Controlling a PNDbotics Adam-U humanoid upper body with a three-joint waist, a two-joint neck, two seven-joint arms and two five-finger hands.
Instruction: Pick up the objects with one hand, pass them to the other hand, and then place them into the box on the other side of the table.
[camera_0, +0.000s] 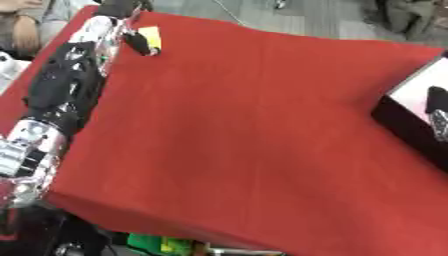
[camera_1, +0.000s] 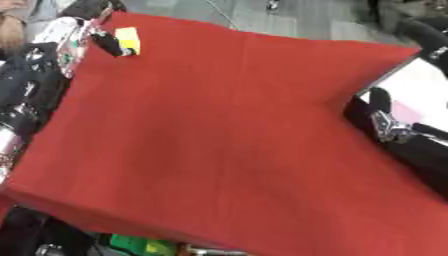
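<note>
Stretching along the red bench (camera_0: 245, 125), the left robot hand (camera_0: 136, 41) is seen open beside a yellow square (camera_0: 150, 36). In the right-eye view, the right robot hand (camera_1: 385, 122), fingers indistinct, is seen above the box's near edge beside something pink (camera_1: 404, 111).

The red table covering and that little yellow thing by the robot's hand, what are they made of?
The red covering looks like matte cloth: no shine, soft creases, draped over the edge. The yellow thing by the left hand is flat and pale, perhaps paper or foam; I cannot tell which.

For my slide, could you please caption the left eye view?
Left robot hand reaches a yellow object at the red table's far corner.
</note>
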